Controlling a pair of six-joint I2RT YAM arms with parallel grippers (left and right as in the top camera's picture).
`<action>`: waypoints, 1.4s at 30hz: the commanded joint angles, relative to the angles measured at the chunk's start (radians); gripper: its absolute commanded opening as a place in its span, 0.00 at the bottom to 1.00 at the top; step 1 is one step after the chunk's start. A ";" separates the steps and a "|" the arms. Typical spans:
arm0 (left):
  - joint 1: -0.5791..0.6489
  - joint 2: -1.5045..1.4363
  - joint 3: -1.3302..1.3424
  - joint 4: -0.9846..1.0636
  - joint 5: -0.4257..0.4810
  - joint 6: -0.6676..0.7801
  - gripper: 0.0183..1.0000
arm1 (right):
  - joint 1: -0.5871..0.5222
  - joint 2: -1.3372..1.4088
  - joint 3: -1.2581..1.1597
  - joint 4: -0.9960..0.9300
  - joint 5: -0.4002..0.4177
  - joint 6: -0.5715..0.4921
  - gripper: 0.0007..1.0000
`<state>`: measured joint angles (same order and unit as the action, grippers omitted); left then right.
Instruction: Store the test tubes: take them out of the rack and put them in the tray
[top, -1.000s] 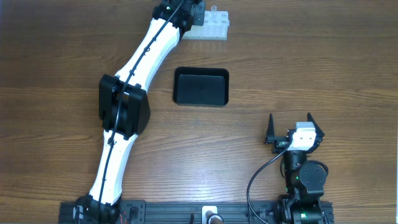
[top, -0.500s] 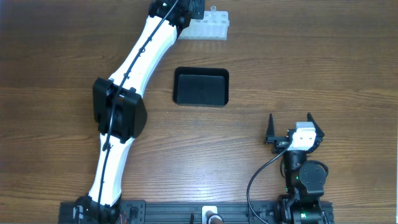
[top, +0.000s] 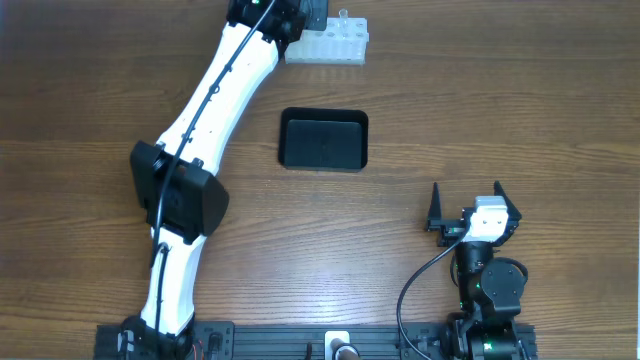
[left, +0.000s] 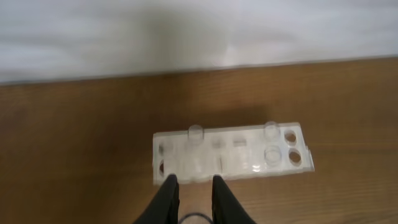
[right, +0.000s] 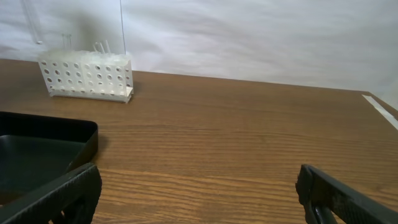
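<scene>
Clear plastic rack (left: 233, 155), test tubes (left: 195, 131) upright, sits just beneath and ahead of the left gripper (left: 191, 190), long side crosswise to its reach; jaws closed on a test tube. Black tray (top: 323, 140) lies well apart.

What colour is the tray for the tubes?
The tray is black; the top view shows it best.

The wood-grain surface (top: 520, 120) carries two things, set apart from each other. A clear plastic test tube rack (top: 335, 45) stands near its far edge, and a black rectangular tray (top: 324, 139) lies flat around the middle. A pale strip (right: 385, 109), possibly tape, lies toward one side.
</scene>
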<state>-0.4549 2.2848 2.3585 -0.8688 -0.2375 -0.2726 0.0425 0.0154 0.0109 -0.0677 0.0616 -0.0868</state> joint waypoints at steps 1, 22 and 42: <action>-0.006 -0.082 0.022 -0.119 0.059 -0.097 0.02 | -0.006 -0.011 -0.005 -0.004 -0.005 -0.005 0.99; 0.001 0.019 0.022 -0.722 0.271 -0.256 0.02 | -0.006 -0.011 -0.005 -0.003 -0.005 -0.005 0.99; 0.000 0.250 0.221 -0.779 0.271 -0.248 0.02 | -0.006 -0.011 -0.005 -0.003 -0.005 -0.005 0.99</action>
<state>-0.4587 2.5031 2.5595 -1.6474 0.0238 -0.5175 0.0425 0.0154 0.0109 -0.0677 0.0616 -0.0868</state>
